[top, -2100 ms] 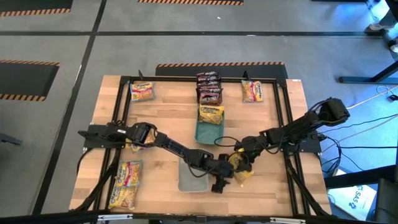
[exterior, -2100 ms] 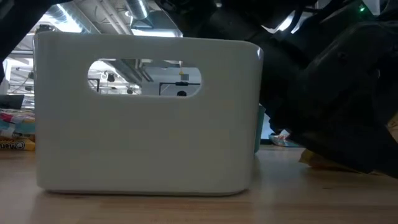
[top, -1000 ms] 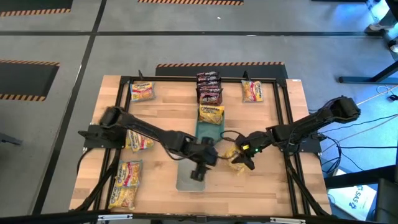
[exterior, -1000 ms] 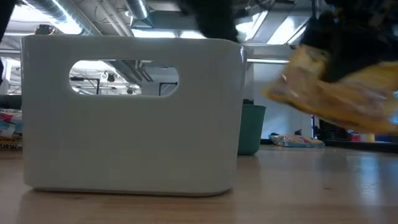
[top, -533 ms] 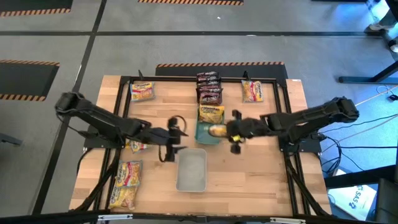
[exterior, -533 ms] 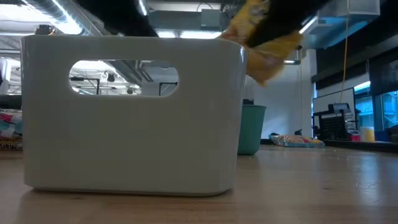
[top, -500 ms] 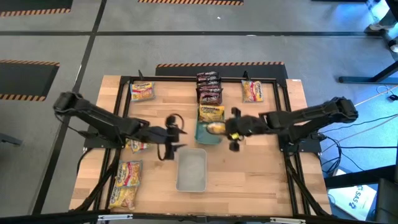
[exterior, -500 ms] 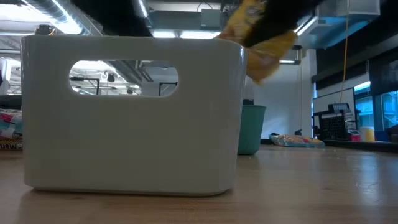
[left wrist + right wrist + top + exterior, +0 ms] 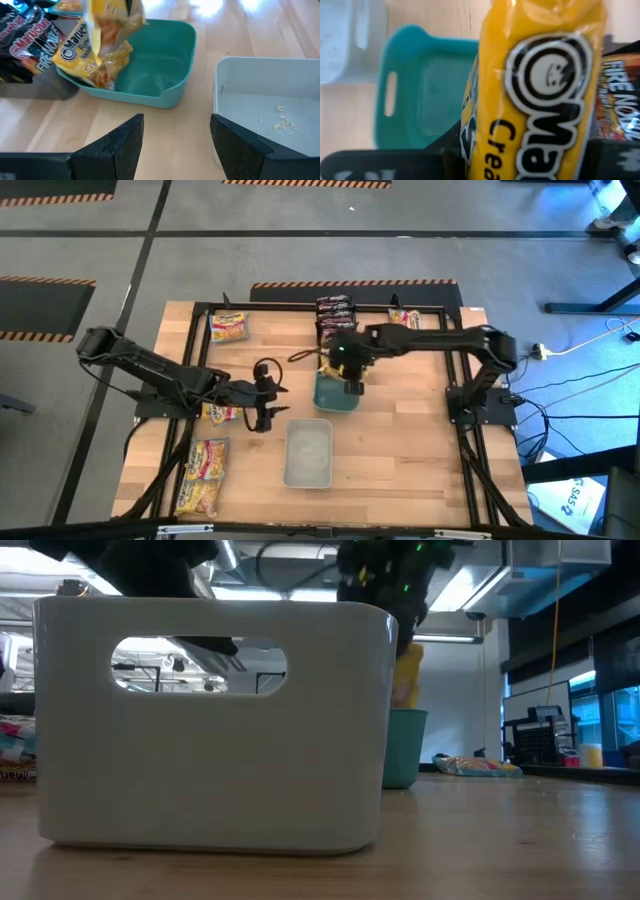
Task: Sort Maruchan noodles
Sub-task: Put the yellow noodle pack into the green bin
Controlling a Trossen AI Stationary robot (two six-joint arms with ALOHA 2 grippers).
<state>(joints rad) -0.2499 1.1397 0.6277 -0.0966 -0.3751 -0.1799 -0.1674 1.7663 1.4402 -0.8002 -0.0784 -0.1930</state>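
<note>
We saw the right claw (image 9: 345, 370) gripping a yellow noodle packet (image 9: 540, 90) above the teal tray (image 9: 335, 393) near the counter's far edge, left claw (image 9: 262, 395) open nearby; released there, the packet might catch the rim and spill out.

Table (image 9: 420, 430): pale wood planks, visible grain, satin finish; edged by a black metal frame (image 9: 452, 310).
Teal tray (image 9: 165, 60): smooth moulded plastic, soft sheen.
Pale grey tray (image 9: 270, 115): smooth matt plastic, a few crumbs inside.
Yellow noodle packet (image 9: 540, 85): glossy crinkled plastic film, printed label.
Dark noodle packets (image 9: 22, 47): shiny printed plastic film, creased.
Left gripper (image 9: 175, 145): fingers (image 9: 120, 145) of dark matt plastic.
Floor (image 9: 90, 240): grey, matt, striped tape.
</note>
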